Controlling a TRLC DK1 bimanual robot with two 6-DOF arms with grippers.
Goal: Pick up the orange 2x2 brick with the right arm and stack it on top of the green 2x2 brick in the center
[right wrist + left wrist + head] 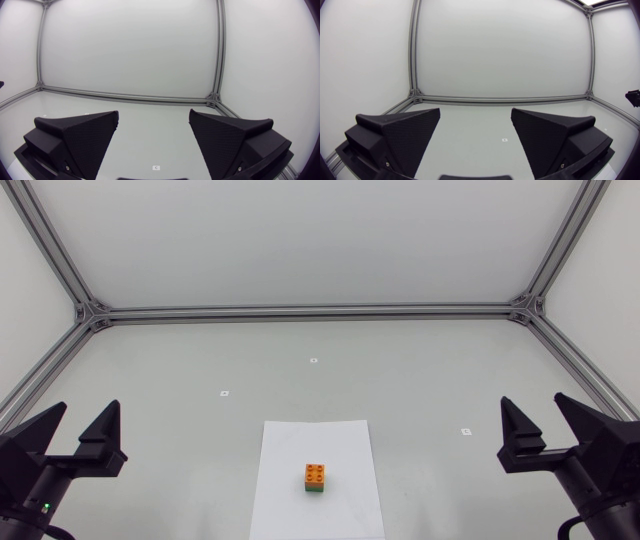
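- Black wedge-shaped left fingers (104, 436) and right fingers (518, 442) are hanging at the near corners of the counter (200, 360). Both pairs are spread wide and gripping nothing.
- Both pairs are sitting well apart from the bricks, one to each side.
- Three small white markers (225, 393) are lying scattered on the counter, farther back and off to the sides.
- An orange 2x2 brick (316, 473) is sitting squarely on the green 2x2 brick (315, 490), its four studs facing up and only a green sliver showing beneath. The stack is resting on a white paper sheet (290, 450) midway between the arms.
- Pale grey matte surface is stretching back to aluminium rails (310, 311) and plain white walls.
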